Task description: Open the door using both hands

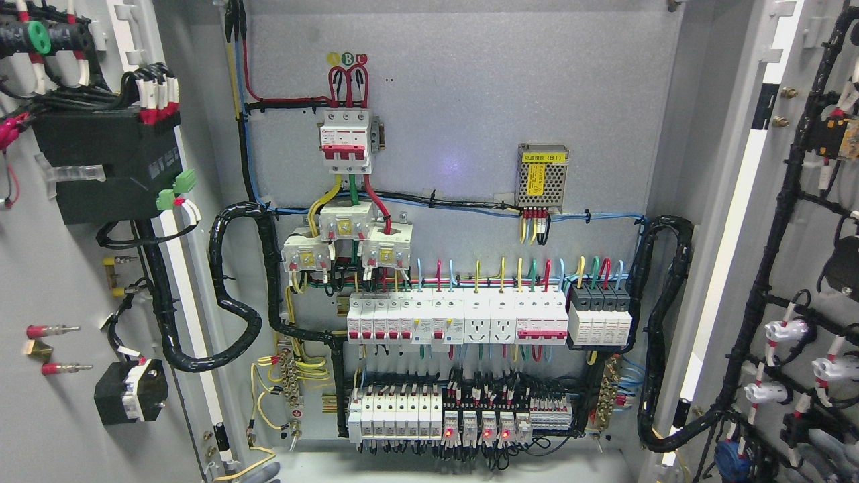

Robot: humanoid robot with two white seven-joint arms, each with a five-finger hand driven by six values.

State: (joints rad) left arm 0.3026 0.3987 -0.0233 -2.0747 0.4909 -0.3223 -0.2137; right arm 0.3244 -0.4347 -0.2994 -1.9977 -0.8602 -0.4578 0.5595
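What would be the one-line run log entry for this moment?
doors: left door and right door both open | cabinet interior: exposed | hands: partly in view

Just peeking in at the bottom edge, left of the middle: a grey rounded bit of the left hand (pixel 264 473), too little visible to tell its pose

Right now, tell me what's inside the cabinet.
Inside the cabinet: a red breaker, a power supply, breaker rows and relays with red lights. Wiring behind them is partly exposed.
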